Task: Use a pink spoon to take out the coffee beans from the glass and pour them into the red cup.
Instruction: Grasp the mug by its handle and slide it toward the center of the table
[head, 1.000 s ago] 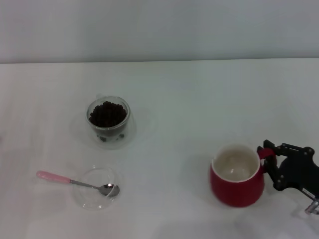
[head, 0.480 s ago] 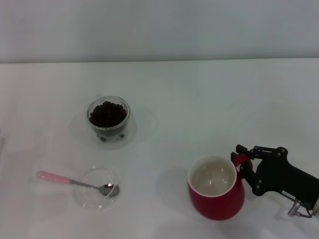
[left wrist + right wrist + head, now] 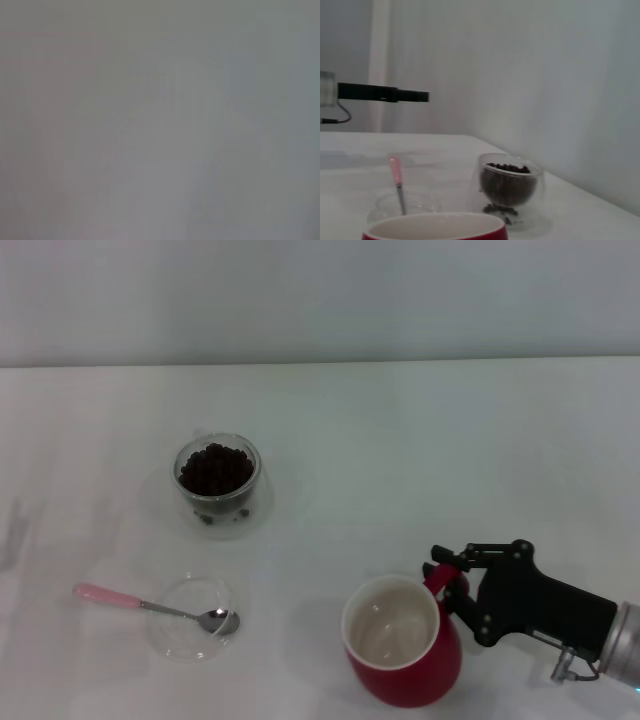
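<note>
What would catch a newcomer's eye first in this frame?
The red cup, glossy and empty, sits near the front right of the table with the black right gripper clamped on its handle. Farther left stands the glass heaped with dark coffee beans; nearer, the pink spoon rests across a shallow clear dish.

Bare table (image 3: 400,460) beyond red cup (image 3: 400,660)

The left wrist view is a featureless grey blur; nothing can be identified. In the head view, the right gripper's (image 3: 447,580) arm is cut off by the frame edge at four o'clock, and the red cup's (image 3: 400,665) handle is mostly hidden between its fingers. In the right wrist view, only the red cup's rim shows at six o'clock.
</note>
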Tool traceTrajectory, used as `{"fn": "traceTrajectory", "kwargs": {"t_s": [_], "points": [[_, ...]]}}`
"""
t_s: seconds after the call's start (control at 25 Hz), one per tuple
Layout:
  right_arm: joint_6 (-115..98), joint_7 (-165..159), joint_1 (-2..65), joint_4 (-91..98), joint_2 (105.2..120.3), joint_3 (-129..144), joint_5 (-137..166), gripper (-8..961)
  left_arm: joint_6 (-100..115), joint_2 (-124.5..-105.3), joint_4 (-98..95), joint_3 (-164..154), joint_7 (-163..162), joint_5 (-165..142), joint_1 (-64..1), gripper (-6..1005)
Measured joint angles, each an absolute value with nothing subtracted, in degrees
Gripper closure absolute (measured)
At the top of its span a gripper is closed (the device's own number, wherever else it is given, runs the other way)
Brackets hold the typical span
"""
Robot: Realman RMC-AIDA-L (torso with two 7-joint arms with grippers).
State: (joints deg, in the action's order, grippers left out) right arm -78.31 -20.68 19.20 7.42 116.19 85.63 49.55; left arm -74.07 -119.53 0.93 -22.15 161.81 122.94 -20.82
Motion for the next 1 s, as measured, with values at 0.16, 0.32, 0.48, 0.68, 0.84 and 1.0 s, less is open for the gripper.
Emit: {"fn": "traceTrajectory", "kwargs": {"t_s": [0.16,0.32,0.48,0.68,0.84,1.0], "points": [[-76.8,-21.7,19.3,9.6,116.19,89.2,48.7,803,-74.5,-119.53,1.0,-22.1,161.8,122.6,-20.6,229],[-72.2,-22.4,19.2,13.4,116.20,101.1,40.1,803,-75.0,-119.53,1.0,-22.1,161.8,122.5,-20.4,229],[-66.0,-20.4,18.9,17.5,116.20,112.7,30.1,806,-75.3,-119.53,1.0,-22.1,161.8,122.5,-19.6,228],[-64.6,-19.1,18.8,19.0,116.16,115.6,26.5,804,-75.4,-119.47,0.9,-22.1,161.8,122.5,-19.4,228],[-64.5,-19.1,18.6,18.8,116.07,115.3,26.3,801,-75.4,-119.39,0.7,-22.1,161.8,122.6,-19.3,228],[-64.5,-19.1,18.3,18.8,115.95,115.1,26.1,804,-75.4,-119.37,0.7,-22.1,161.8,122.6,-19.3,227]]}}
